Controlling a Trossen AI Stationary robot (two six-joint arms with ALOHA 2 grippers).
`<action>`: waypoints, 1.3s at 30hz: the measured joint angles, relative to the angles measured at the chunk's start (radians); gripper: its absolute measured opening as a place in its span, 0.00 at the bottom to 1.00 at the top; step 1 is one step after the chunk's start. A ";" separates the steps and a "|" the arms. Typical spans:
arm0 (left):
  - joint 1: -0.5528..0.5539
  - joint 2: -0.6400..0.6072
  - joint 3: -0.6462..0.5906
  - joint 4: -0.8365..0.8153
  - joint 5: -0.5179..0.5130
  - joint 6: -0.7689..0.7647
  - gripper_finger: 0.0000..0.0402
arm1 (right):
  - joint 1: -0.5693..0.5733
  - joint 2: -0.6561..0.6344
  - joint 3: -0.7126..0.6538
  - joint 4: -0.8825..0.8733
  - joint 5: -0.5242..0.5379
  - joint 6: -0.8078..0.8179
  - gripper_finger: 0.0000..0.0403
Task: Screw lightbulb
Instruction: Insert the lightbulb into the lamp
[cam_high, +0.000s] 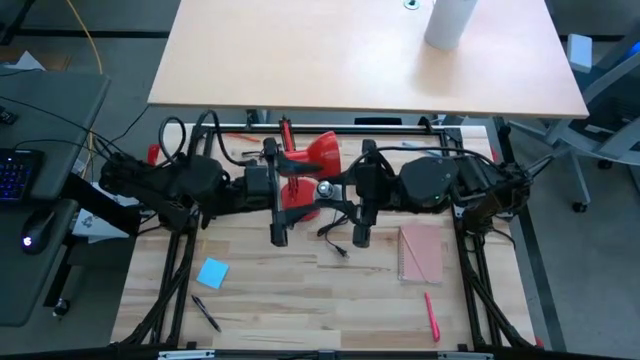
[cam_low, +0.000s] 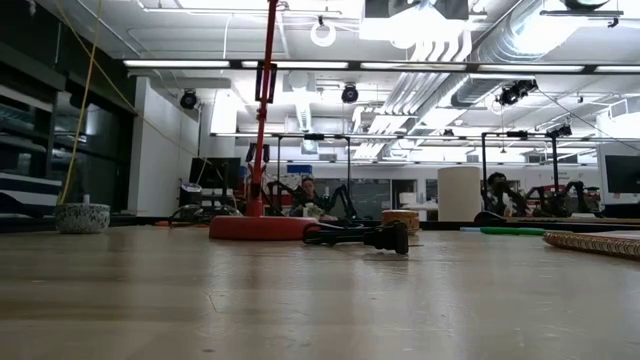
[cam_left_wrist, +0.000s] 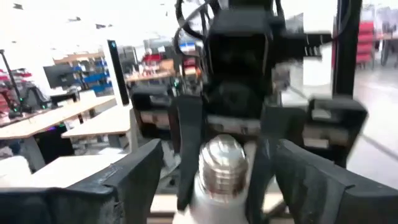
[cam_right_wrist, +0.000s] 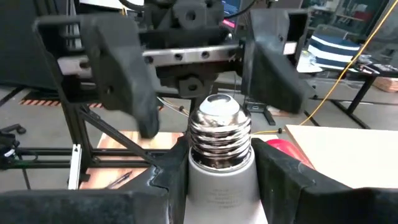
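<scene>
Lightbulb (cam_right_wrist: 219, 155) held above the tabletop (cam_high: 300, 300) centre, between the two arms, just beside the red lamp (cam_high: 318, 152) at its 5 o'clock in the high view. Right hand (cam_right_wrist: 219, 180) clenched on the bulb's white body, silver screw base pointing up. Left hand (cam_left_wrist: 214, 180) facing it, fingers (cam_left_wrist: 134, 180) spread either side of the screw base, not touching it in the wrist views. Blue sticky note (cam_high: 212, 272) at 7 o'clock on the tabletop, pink notebook (cam_high: 421, 253) at 4 o'clock, red pen (cam_high: 432, 316) nearer the front edge.
</scene>
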 joint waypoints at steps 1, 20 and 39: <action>0.002 0.000 0.000 0.013 0.001 0.000 0.68 | 0.000 0.000 0.000 0.000 -0.005 0.000 0.35; 0.028 0.056 0.002 0.091 0.009 -0.018 0.63 | -0.001 -0.001 0.000 0.031 -0.013 -0.087 0.34; 0.016 0.058 0.001 0.091 0.000 0.042 0.23 | -0.002 0.000 0.000 0.048 0.019 -0.106 0.34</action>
